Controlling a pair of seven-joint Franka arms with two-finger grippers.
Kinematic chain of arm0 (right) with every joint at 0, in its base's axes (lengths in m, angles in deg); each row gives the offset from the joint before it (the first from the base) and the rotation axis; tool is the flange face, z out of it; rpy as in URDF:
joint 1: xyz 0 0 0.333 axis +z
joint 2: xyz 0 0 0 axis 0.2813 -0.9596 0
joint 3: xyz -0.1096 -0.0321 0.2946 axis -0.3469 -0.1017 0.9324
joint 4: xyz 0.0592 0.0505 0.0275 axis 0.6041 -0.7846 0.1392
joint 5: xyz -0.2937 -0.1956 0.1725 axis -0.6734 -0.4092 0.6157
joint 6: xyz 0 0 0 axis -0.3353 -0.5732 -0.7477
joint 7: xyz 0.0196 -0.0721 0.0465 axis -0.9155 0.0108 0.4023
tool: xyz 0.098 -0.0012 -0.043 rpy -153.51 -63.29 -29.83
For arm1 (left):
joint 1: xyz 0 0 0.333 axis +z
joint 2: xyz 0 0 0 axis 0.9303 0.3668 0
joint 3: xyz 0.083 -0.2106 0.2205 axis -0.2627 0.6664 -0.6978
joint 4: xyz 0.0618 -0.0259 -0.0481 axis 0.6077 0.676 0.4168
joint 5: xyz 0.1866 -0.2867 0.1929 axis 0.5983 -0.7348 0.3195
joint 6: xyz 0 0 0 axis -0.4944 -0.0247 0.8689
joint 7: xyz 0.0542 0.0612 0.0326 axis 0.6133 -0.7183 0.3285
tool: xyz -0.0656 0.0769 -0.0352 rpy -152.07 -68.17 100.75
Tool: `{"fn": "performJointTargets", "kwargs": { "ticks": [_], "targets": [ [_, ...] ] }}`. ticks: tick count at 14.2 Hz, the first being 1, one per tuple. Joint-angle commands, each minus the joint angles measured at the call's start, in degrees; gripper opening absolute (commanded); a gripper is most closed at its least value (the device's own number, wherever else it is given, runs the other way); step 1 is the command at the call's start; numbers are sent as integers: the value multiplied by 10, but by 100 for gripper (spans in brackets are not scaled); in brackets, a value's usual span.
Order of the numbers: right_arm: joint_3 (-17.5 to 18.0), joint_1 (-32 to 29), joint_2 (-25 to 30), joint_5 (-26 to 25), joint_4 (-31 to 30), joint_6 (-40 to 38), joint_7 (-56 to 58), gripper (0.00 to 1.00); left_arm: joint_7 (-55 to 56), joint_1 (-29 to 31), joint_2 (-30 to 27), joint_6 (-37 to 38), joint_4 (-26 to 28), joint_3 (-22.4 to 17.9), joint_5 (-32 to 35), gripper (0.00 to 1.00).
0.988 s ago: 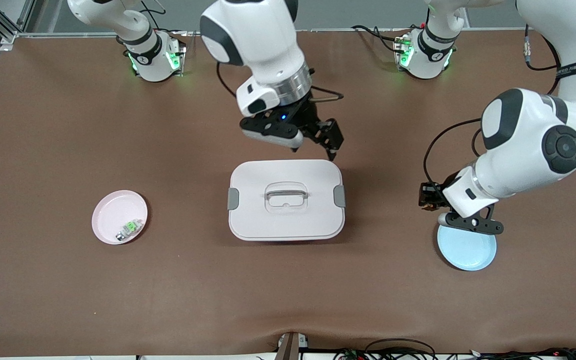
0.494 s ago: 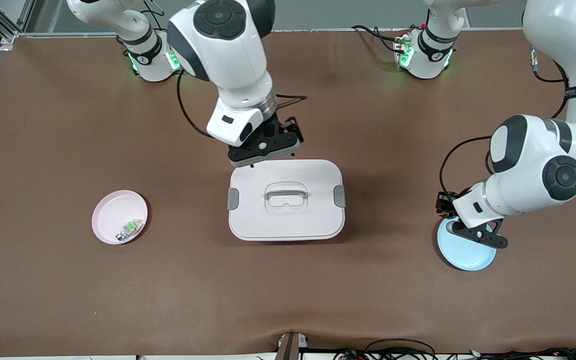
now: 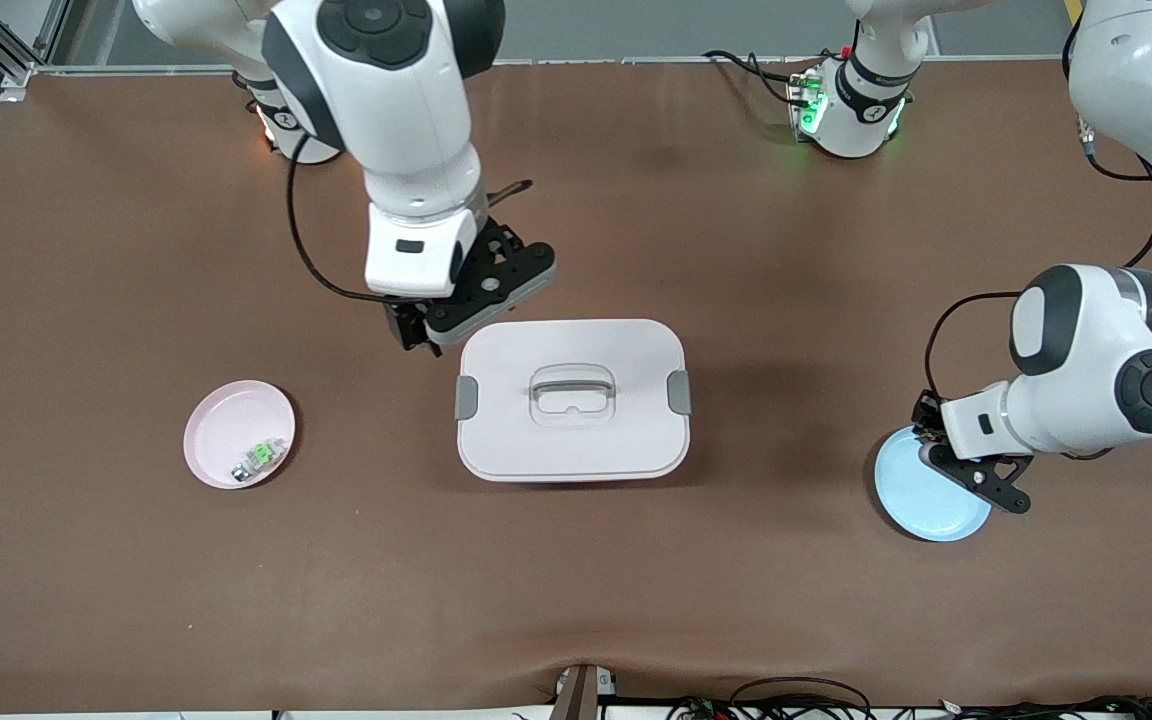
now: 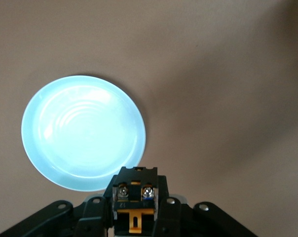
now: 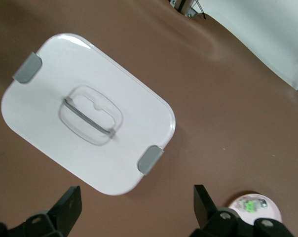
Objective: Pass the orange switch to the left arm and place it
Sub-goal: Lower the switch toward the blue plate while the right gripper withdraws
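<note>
Brown matting covers the tabletop [image 3: 136, 250], with a pale surface along its edge opposite the arm bases. The white box [image 3: 572, 400] sits mid-table, lid clipped on. The left gripper [image 4: 135, 210] hangs over the rim of a blue plate [image 3: 926, 495], its fingers closed on the orange switch [image 4: 134, 201]. The right gripper [image 5: 134, 207] hovers just beside the box, toward the right arm's end, fingers spread wide and holding nothing. A pink plate [image 3: 226, 425] carries a small green part [image 3: 258, 456].
</note>
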State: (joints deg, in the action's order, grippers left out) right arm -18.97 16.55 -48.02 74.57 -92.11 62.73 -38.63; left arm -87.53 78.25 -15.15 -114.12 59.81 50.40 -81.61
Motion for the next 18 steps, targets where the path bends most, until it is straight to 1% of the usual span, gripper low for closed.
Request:
{"fn": "performJointTargets", "kwargs": {
  "ticks": [1,3,5,8,10,12,13,15,16,18],
  "targets": [
    [7,-43,27,-3,-6,-35,43,100,-73,17,16,-18,-2,5,16,0],
    [5,-63,39,-10,-6,-78,39,100,-99,19,24,-27,-2,5,57,0],
    [-12,-85,46,-11,-6,-102,43,100,-118,19,35,-37,-2,5,91,0],
    [-27,-130,60,-10,-6,-107,45,100,-175,22,53,-83,9,5,97,0],
    [-26,-170,67,-5,-6,-116,44,100,-212,38,63,-122,23,6,97,0],
    [-26,-202,69,-1,-6,-122,44,100,-245,38,67,-144,35,6,97,0],
    [-25,-214,69,2,-6,-120,44,100,-265,38,67,-153,43,6,97,0],
    [-26,-230,70,13,-6,-121,42,100,-327,47,74,-196,60,6,97,0],
    [-29,-233,71,12,-6,-121,39,100,-354,62,83,-215,62,7,97,0],
    [-28,-257,71,13,-6,-121,39,100,-395,67,90,-232,60,10,96,0]
  ]
}}
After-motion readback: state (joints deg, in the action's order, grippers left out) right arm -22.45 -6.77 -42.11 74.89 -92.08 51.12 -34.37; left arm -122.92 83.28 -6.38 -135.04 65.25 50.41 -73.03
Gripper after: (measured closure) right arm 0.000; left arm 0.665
